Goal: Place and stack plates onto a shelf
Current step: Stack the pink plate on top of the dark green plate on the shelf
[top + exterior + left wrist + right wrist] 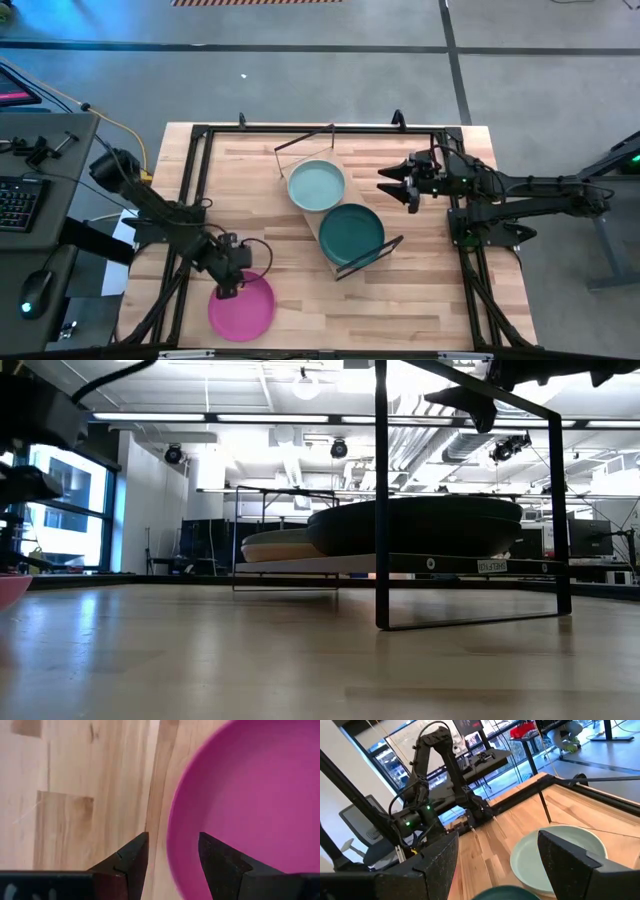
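Observation:
The magenta pink plate (243, 308) lies flat on the tabletop near its near-left corner. My left gripper (228, 288) hangs over its far-left rim, open. In the left wrist view the gripper (172, 837) has one finger over the plate and one over bare wood beside the rim (172, 820). The shelf (312, 220) stands slantwise mid-table and carries the pale sage-green plate (316, 186) and the dark teal plate (351, 231). My right gripper (385, 183) is open and raised to the right of the shelf. The charcoal and cream plates do not show.
A black metal frame (190, 180) runs round the tabletop's edges. A keyboard (18, 200) and a mouse (33, 296) sit on a desk left of the table. Bare wood lies between the pink plate and the shelf (290, 270).

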`<state>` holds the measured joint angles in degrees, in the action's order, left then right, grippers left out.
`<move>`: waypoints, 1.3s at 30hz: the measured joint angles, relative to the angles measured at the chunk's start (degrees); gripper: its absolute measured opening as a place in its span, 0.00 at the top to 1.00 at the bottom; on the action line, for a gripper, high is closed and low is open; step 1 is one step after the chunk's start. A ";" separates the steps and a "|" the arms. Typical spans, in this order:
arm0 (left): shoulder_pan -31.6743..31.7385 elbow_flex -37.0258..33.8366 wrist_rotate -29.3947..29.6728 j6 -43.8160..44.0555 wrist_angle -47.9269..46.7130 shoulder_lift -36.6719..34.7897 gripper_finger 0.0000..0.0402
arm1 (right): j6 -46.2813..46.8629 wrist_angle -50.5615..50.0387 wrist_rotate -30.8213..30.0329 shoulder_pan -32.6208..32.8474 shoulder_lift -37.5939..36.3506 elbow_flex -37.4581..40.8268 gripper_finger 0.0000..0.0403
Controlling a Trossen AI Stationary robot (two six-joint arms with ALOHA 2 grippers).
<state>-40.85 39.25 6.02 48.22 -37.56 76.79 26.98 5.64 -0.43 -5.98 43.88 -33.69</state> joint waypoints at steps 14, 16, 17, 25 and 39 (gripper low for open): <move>1.04 -0.01 -4.33 -2.29 1.63 8.03 0.61 | 0.00 -3.19 0.00 0.00 0.00 0.00 0.37; 1.91 -0.01 -5.19 -1.97 2.28 7.96 0.65 | 0.01 -3.28 0.00 0.00 0.00 0.00 0.37; 2.38 -0.01 -5.92 -1.98 2.79 7.86 0.68 | 0.00 -3.33 0.00 0.00 0.00 0.00 0.37; 8.16 0.67 -7.13 -2.46 -0.19 1.23 0.97 | 0.00 -3.87 0.00 0.00 0.00 0.00 0.37; 27.92 15.97 -5.57 -9.61 -16.03 -12.39 1.00 | 0.00 -5.31 0.00 0.00 0.00 0.00 0.37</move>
<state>-12.93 55.22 0.45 38.61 -53.59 64.40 26.98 0.33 -0.43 -5.98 43.88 -33.69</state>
